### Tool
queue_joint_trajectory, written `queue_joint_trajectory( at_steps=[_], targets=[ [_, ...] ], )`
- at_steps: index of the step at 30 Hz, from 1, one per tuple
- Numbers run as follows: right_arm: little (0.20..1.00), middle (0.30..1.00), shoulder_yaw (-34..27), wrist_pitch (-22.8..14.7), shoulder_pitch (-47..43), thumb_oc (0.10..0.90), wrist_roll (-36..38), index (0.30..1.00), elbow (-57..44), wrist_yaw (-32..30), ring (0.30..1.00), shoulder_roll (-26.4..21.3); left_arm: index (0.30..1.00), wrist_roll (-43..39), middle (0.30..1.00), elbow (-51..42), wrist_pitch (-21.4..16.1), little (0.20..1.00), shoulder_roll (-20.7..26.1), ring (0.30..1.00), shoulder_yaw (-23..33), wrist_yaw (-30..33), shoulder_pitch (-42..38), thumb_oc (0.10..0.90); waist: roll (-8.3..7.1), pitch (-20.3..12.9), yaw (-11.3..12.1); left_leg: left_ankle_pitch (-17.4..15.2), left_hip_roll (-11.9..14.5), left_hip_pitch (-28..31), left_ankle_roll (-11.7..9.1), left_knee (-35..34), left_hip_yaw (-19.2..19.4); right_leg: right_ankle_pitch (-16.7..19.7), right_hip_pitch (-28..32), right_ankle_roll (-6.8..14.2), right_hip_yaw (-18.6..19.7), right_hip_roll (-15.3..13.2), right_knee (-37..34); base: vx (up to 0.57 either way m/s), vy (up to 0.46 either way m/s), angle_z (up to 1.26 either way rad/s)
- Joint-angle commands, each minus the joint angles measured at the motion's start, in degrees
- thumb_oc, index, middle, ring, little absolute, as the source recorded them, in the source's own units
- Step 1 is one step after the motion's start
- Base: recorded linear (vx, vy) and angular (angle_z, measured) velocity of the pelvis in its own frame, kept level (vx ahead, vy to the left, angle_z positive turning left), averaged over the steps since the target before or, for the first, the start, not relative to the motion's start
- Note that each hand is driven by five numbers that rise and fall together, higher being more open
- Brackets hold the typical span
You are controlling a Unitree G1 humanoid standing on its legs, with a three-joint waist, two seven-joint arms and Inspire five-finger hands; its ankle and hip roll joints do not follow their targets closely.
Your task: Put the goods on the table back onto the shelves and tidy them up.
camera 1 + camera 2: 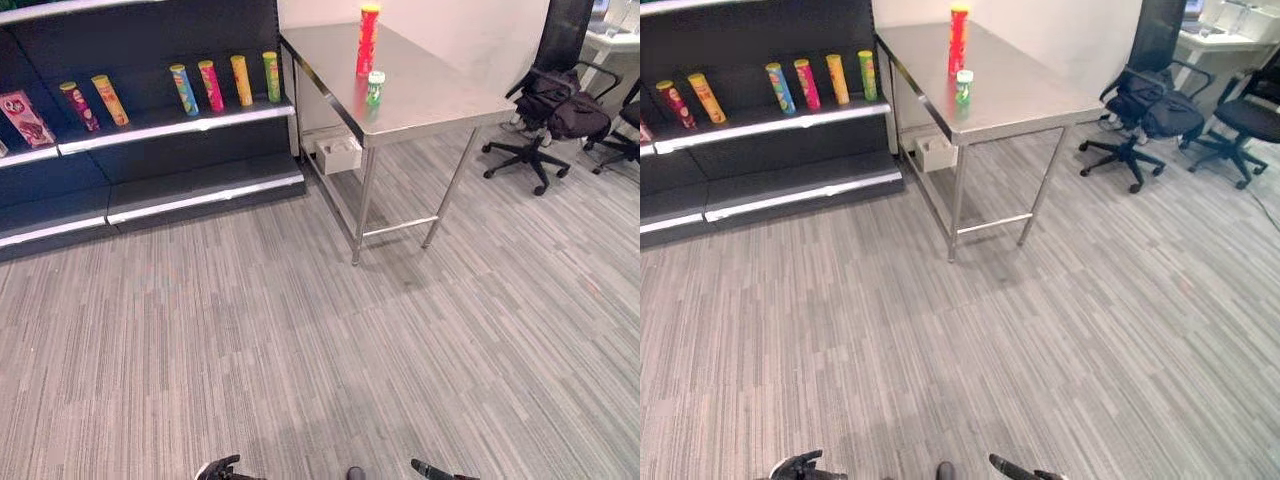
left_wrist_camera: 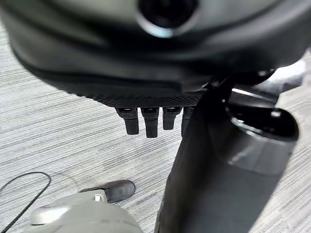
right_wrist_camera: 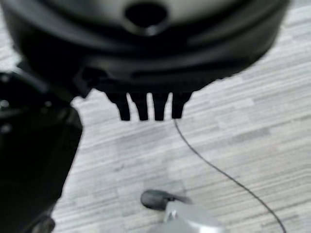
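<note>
Two hands are seen at the near edge of the head views, low over the carpet (image 1: 300,340): the left hand (image 1: 220,467) and the right hand (image 1: 435,469). In the wrist views the fingers (image 2: 150,121) of the left hand and the fingers (image 3: 146,109) of the right hand are held straight and loosely spread, and nothing is held by either.

Farther off, the steel table (image 1: 440,100) is found to the right, with a tall red can (image 1: 367,40) and a short green can (image 1: 375,88) standing on it, near each other but apart. These goods are well apart from both hands. To the left, the shelf (image 1: 180,125) carries a row of upright cans (image 1: 225,82); an office chair (image 1: 545,110) stands beyond the table.

Risk is judged as follows: the tall can is likely to be tipped if struck high during a reach, and the short can beside it may be knocked off the near table edge. Shelved cans may be toppled when another is set among them.

A pink box (image 1: 25,117) on the shelf is shown more fully in the left eye view; a second chair (image 1: 1240,125) is shown more fully by the right eye view.
</note>
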Motion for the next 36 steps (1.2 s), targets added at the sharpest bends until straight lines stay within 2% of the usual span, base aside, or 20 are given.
queue_joint_trajectory(
  at_steps=[1, 4, 6, 7, 8, 11, 12, 13, 15, 16, 17, 18, 21, 22, 24, 28, 29, 31, 32, 36],
  targets=[
    [0.900, 0.900, 1.5, -1.5, -1.7, 0.800, 2.5, 0.900, -2.2, -0.8, 0.900, -1.8, 0.900, -1.1, 0.900, 0.7, -1.7, 0.900, 2.2, 0.900, 1.0, -0.5, -3.2, 0.800, -3.77, -0.1, -0.3, -1.2, -1.1, -3.9, -1.2, 1.6, -7.0, -1.4, -1.0, 5.1, 6.7, -1.6, 2.3, -0.03, -0.075, -0.12],
    [0.900, 0.900, 1.8, -1.7, -2.2, 0.800, 2.8, 0.900, -2.5, -0.8, 0.900, -2.6, 0.900, -0.7, 0.900, -0.6, -1.9, 0.900, 2.7, 0.900, 0.0, -0.5, -4.5, 0.800, -4.73, 2.2, -0.3, -2.7, -2.6, -11.2, -1.7, 15.0, -6.6, -1.9, -1.3, 4.3, 6.6, -1.9, 3.4, -0.02, -0.102, 0.24],
    [0.900, 0.900, 1.8, -1.5, -2.7, 0.800, 2.7, 0.900, -2.4, -1.3, 0.900, -3.5, 0.900, -2.5, 0.900, -1.6, -2.4, 0.900, 2.9, 0.900, 0.0, 0.2, -5.5, 0.800, -5.23, 3.7, 0.2, -0.4, -3.8, -19.1, -1.4, 22.4, -6.3, -2.8, -0.8, 3.8, 6.1, -2.3, 3.7, 0.11, -0.082, 0.24],
    [0.900, 0.900, 1.5, -1.4, -2.4, 0.800, 2.6, 0.900, -2.3, -1.3, 0.900, -3.8, 0.900, -3.6, 0.900, -2.4, -2.5, 0.900, 2.7, 0.900, 0.4, 0.2, -5.3, 0.800, -5.09, 3.4, 0.7, 0.0, -3.4, -20.5, -1.2, 18.5, -5.4, -3.5, 0.4, 4.1, 5.8, -2.3, 3.0, 0.42, 0.026, 0.16],
    [0.900, 0.900, 1.2, -1.5, -2.0, 0.800, 2.6, 0.900, -2.7, -1.3, 0.900, -4.0, 0.900, -4.8, 0.900, -3.3, -2.8, 0.900, 2.6, 0.900, 0.8, 0.3, -4.8, 0.800, -4.32, 2.6, 1.8, 4.6, -2.2, -22.0, -1.9, 11.4, -5.4, -4.6, 2.6, 4.2, 6.2, -1.5, 1.8, 0.46, 0.088, 0.07],
    [0.900, 0.900, 0.6, -1.7, -1.7, 0.800, 2.8, 0.900, -3.0, -1.9, 0.900, -4.1, 0.900, -5.9, 0.900, -4.9, -3.4, 0.900, 2.7, 0.900, 1.1, 0.9, -4.5, 0.800, -3.80, 2.6, 3.5, 9.5, -1.2, -26.3, -3.3, -1.0, -4.7, -7.1, 6.5, 4.2, 7.4, -1.7, 0.8, 0.39, 0.081, 0.09],
    [0.900, 0.900, 0.3, -1.9, -2.0, 0.800, 3.0, 0.900, -2.6, -2.1, 0.900, -4.1, 0.900, -6.2, 0.900, -5.2, -3.5, 0.900, 2.6, 0.900, 1.3, 1.0, -4.4, 0.800, -4.03, 2.7, 3.8, 10.5, -1.0, -27.5, -3.7, -3.1, -3.0, -8.0, 8.0, 4.3, 8.1, -2.2, 0.7, 0.48, 0.165, 0.07],
    [0.900, 0.900, 0.0, -1.9, -1.6, 0.800, 2.5, 0.900, -2.8, -1.8, 0.900, -3.8, 0.900, -6.4, 0.900, -5.9, -3.6, 0.900, 2.2, 0.900, 1.6, 0.5, -3.6, 0.800, -3.13, 1.2, 4.3, 11.2, -0.3, -25.1, -3.6, -4.5, -2.3, -8.6, 9.2, 4.8, 9.3, -2.2, 0.7, 0.52, 0.223, -0.15],
    [0.900, 0.900, -0.2, -1.9, -1.2, 0.800, 1.8, 0.900, -2.8, -1.3, 0.900, -3.2, 0.900, -6.1, 0.900, -6.2, -3.9, 0.900, 1.7, 0.900, 1.7, 0.5, -3.0, 0.800, -2.43, -0.3, 4.3, 14.1, -0.7, -22.8, -3.7, -4.5, -3.4, -9.0, 10.3, 5.5, 10.1, -3.4, 0.7, 0.47, 0.274, -0.80],
    [0.900, 0.900, -0.9, -1.9, -1.3, 0.800, 2.1, 0.900, -2.4, -1.2, 0.900, -2.8, 0.900, -5.8, 0.900, -5.8, -3.8, 0.900, 1.5, 0.900, 2.0, 0.5, -2.4, 0.800, -2.58, -1.7, 4.4, 14.1, -1.5, -20.5, -3.1, -4.5, -3.7, -8.8, 9.8, 6.9, 10.9, -5.4, 2.9, 0.32, 0.216, -1.04],
    [0.900, 0.900, -0.9, -1.9, -1.3, 0.800, 2.1, 0.900, -2.4, -1.2, 0.900, -2.8, 0.900, -5.8, 0.900, -5.8, -3.8, 0.900, 1.5, 0.900, 2.0, 0.5, -2.4, 0.800, -2.66, -1.7, 4.5, 14.1, -1.5, -20.4, -3.1, -4.5, -3.6, -8.9, 9.9, 6.9, 11.0, -5.5, 3.0, 0.46, 0.285, -0.82],
    [0.900, 0.900, -1.2, -1.9, -1.3, 0.800, 2.3, 0.900, -2.6, -0.9, 0.900, -2.5, 0.900, -5.0, 0.900, -5.7, -3.8, 0.900, 1.8, 0.900, 2.0, 0.4, -1.9, 0.800, -2.89, -2.7, 4.2, 12.6, -2.2, -17.9, -2.1, -4.5, -2.9, -6.8, 9.0, 8.3, 11.7, -7.6, 7.2, 0.34, 0.201, -0.45],
    [0.900, 0.900, -1.7, -2.0, -1.5, 0.800, 2.2, 0.900, -4.2, -0.6, 0.900, -2.8, 0.900, -4.2, 0.900, -6.1, -3.6, 0.900, 2.5, 0.900, 2.0, -0.1, -1.5, 0.800, -2.97, -2.4, 4.4, 10.0, -3.4, -14.3, -0.5, -4.5, -1.9, -0.9, 4.4, 10.4, 11.8, -9.9, 18.7, 0.30, 0.225, -0.28],
    [0.900, 0.900, -1.5, -1.9, -2.5, 0.800, 1.5, 0.900, -5.4, -0.9, 0.900, -3.1, 0.900, -3.7, 0.900, -6.2, -3.5, 0.900, 3.4, 0.900, 2.2, 0.2, -2.0, 0.800, -2.04, -0.5, 3.9, 7.6, -3.2, -11.1, 0.8, -4.5, -0.7, 8.8, -2.2, 10.2, 8.8, -12.6, 29.5, 0.21, 0.238, -0.25],
    [0.900, 0.900, -1.6, -1.9, -2.1, 0.800, 1.3, 0.900, -5.5, -1.2, 0.900, -2.6, 0.900, -3.0, 0.900, -6.0, -3.4, 0.900, 4.1, 0.900, 2.0, 0.5, -2.4, 0.800, -0.52, 0.8, 3.0, 5.5, -1.8, -8.4, 1.2, -4.5, -0.1, 6.4, -7.1, 8.5, 2.3, -15.3, 33.7, 0.22, 0.208, -0.21],
    [0.900, 0.900, -1.7, -1.5, -1.9, 0.800, 1.7, 0.900, -4.2, -1.4, 0.900, -2.7, 0.900, -2.3, 0.900, -5.3, -3.5, 0.900, 4.2, 0.900, 1.6, 0.6, -3.3, 0.800, -0.46, 2.2, 0.9, 3.0, -1.7, -5.7, 0.4, -4.5, -0.5, 0.9, -10.5, 8.6, -3.0, -12.4, 21.5, 0.21, -0.020, 0.16],
    [0.900, 0.900, -1.6, -1.3, -2.2, 0.800, 2.1, 0.900, -4.1, -1.5, 0.900, -2.7, 0.900, -2.0, 0.900, -5.3, -3.4, 0.900, 4.1, 0.900, 1.2, 0.7, -3.7, 0.800, -1.26, 2.9, -0.4, 1.7, -2.6, -4.2, 0.3, -4.5, -1.4, 2.2, -12.9, 9.5, -2.8, -10.0, 13.3, 0.30, -0.102, 0.20],
    [0.900, 0.900, -1.2, -1.2, -1.8, 0.800, 2.1, 0.900, -4.0, -1.5, 0.900, -2.7, 0.900, -1.1, 0.900, -5.3, -3.5, 0.900, 4.1, 0.900, 1.0, 0.8, -3.9, 0.800, -2.32, 3.5, -2.2, -0.1, -4.2, -1.4, 0.6, -4.5, -3.3, 5.9, -15.7, 10.5, 0.3, -7.0, 5.6, 0.45, -0.115, -0.02],
    [0.900, 0.900, -0.4, -0.9, -1.4, 0.800, 0.7, 0.900, -3.2, -1.6, 0.900, -3.1, 0.900, -0.1, 0.900, -4.1, -3.4, 0.900, 3.6, 0.900, 0.9, 0.7, -4.3, 0.800, -2.77, 4.2, -3.7, -1.9, -4.6, 1.6, 0.4, -4.5, -6.0, 9.3, -18.4, 12.2, 2.9, -4.7, 0.7, 0.50, -0.140, 0.34],
    [0.900, 0.900, 0.0, -1.0, -0.3, 0.800, -0.3, 0.900, -2.8, -1.1, 0.900, -3.7, 0.900, 1.5, 0.900, -3.6, -3.6, 0.900, 2.4, 0.900, -0.7, 0.1, -3.8, 0.800, -3.37, 2.7, -4.0, -4.2, -3.9, 3.7, -0.2, -4.5, -7.8, 10.7, -15.7, 11.0, 2.4, -5.8, 0.7, 0.31, -0.215, 0.90]
  ],
)
